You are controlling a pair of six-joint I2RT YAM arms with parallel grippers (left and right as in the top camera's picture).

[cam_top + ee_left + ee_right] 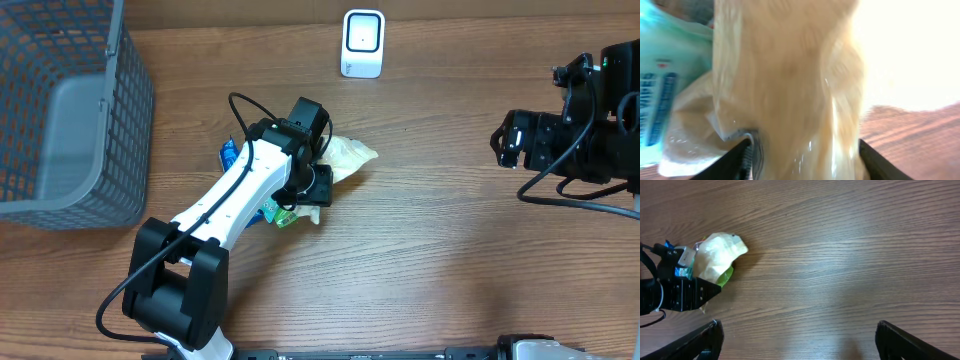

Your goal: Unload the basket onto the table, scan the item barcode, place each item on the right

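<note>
So the left gripper (802,150) is down on a little heap of stuff around the middle of the table (450,250), and a pale yellowish bag (347,155) is sitting right between its fingers (740,160). In the left wrist view the bag fills the whole gap (it's super blurry and close up). Honestly I can't tell if the jaws are actually squeezing it or just sitting around it.

A blue pack (229,153) pokes out on the left of the heap, and a green one (284,214) is on the near side.

The right gripper (799,325) is way off on the right, spread wide with nothing in it, just bare wood under it.

The scanner (362,43) stands at the far edge, about mid-table, well apart from the bag. A grey basket (130,120) sits in the far left corner.
</note>
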